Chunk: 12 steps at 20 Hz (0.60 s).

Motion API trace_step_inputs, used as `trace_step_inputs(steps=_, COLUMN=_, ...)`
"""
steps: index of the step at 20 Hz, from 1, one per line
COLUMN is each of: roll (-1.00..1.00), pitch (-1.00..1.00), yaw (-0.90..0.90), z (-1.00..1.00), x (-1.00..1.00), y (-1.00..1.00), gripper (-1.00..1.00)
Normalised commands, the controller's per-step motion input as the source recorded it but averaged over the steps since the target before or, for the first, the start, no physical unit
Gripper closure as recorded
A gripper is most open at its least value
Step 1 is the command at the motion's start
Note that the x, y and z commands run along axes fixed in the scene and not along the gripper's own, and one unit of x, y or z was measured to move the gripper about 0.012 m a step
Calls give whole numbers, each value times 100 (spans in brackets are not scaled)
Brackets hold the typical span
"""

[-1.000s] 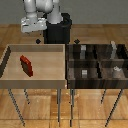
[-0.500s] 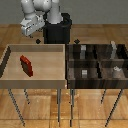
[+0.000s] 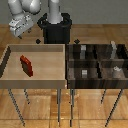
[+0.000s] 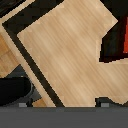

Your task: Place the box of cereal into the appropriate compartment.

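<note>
**One red box waited in the tray while the arm hung off to the side**

One box of cereal (image 3: 26, 65) lay alone on the floor of the light wooden tray (image 3: 35, 83), toward the exterior view's left, well clear of the tray's walls and touching nothing else. Its open position probably made it easy to reach from above.

The gripper (image 3: 20, 28) hung above and behind the tray's far left corner, well apart from the box and holding nothing. How wide its jaws stood could not be told: the exterior view was too coarse, and the wrist view showed only dark shapes at its lower edge. That wrist view did catch a corner of the red box (image 4: 121, 35) on the pale wood, so the camera was aimed down into the tray.

Beside the tray stood the dark divided bin (image 3: 98, 62), its compartments holding small grey blocks (image 3: 85, 73). The approach seemed not yet finished; the grasp and carry remained.
</note>
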Motion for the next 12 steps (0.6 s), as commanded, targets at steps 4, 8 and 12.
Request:
trace_step_inputs(steps=4, roll=0, pitch=0, yaw=0, z=0, x=100, y=0, gripper=-100)
trace_step_inputs(steps=8, roll=0, pitch=0, yaw=0, z=0, x=100, y=0, gripper=-100)
trace_step_inputs(steps=12, roll=0, pitch=0, yaw=0, z=-12, x=100, y=0, gripper=-100)
